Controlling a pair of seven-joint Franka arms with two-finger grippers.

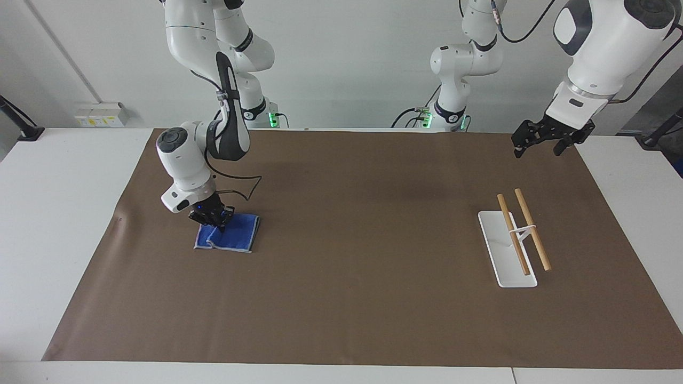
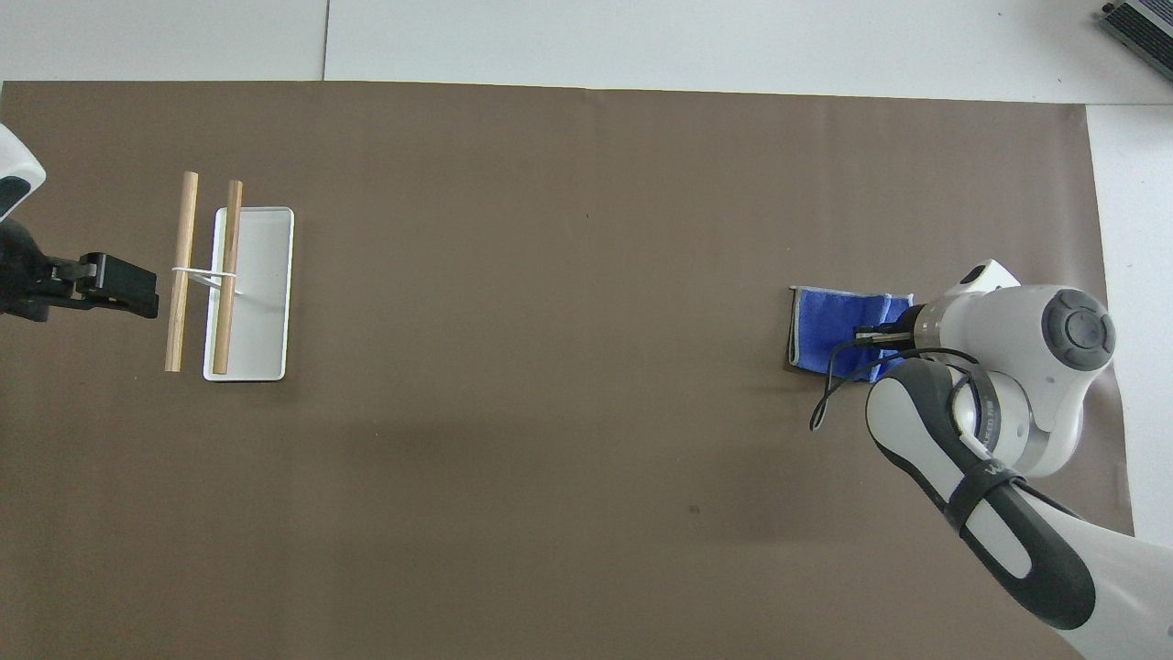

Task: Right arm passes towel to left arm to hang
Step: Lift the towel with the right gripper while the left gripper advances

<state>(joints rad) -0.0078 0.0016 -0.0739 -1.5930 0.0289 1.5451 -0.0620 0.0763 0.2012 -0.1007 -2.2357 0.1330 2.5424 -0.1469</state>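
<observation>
the surface (image 1: 48, 224) was white, overlaid by a wide matte brown mat (image 1: 347, 298). the right arm (image 1: 184, 165) bent low over the mat near its own end, a glossy black elbow above a white wrist. the left arm (image 1: 597, 48) waited high over the opposite end. there a rack (image 1: 507, 256) stood, a flat white base with two round wooden rods. the towel (image 1: 229, 237), soft blue terry with a pale hem, lay bunched on the mat. the right gripper (image 1: 213, 220) had its fingers clamped together on a pinched fold. the left gripper (image 1: 544, 140) hung with fingers apart. such a shallow pinch of limp cloth could slip on lifting, or droop badly for the handover.
</observation>
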